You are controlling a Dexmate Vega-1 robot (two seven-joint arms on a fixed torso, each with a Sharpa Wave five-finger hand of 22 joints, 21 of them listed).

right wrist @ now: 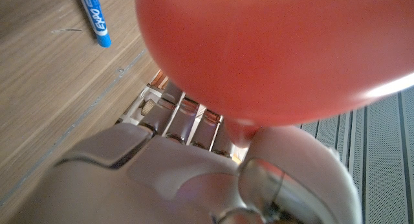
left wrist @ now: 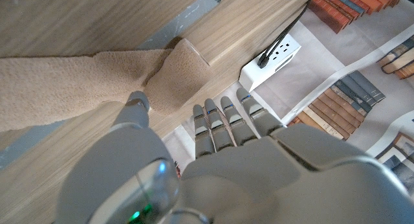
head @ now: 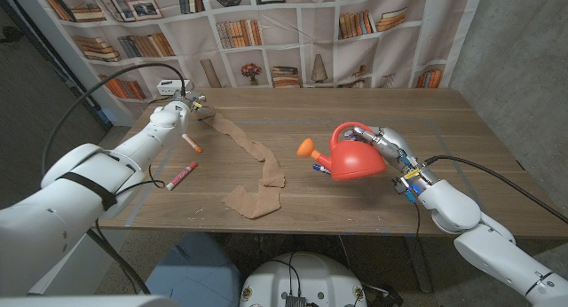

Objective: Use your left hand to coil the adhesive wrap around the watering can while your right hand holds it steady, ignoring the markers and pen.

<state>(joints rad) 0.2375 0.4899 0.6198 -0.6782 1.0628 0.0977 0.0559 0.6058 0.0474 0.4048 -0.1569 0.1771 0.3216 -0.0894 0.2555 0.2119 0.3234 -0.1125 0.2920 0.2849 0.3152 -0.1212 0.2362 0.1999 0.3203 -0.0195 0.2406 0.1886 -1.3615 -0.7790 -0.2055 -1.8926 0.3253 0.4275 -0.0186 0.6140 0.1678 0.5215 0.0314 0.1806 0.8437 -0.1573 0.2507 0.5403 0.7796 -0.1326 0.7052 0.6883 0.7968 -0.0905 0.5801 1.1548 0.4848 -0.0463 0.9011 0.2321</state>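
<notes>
Right hand point(head: 393, 147) fingers clamped on red watering can point(head: 355, 156), lifted off bench point(head: 426, 112) — left hand point(head: 182, 107) open at end of tan adhesive wrap point(head: 257, 169) at far bench edge.

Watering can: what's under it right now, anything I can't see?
Beneath the red watering can, held by the right hand, a blue marker pokes out near the spout side. How far the marker runs under it is hidden by the can's body.

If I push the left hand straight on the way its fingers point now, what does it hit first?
Likely nothing on the table: the left hand is open at the end of the adhesive wrap at the far edge, its fingers pointing past it toward the white power strip; depth is unclear.
</notes>
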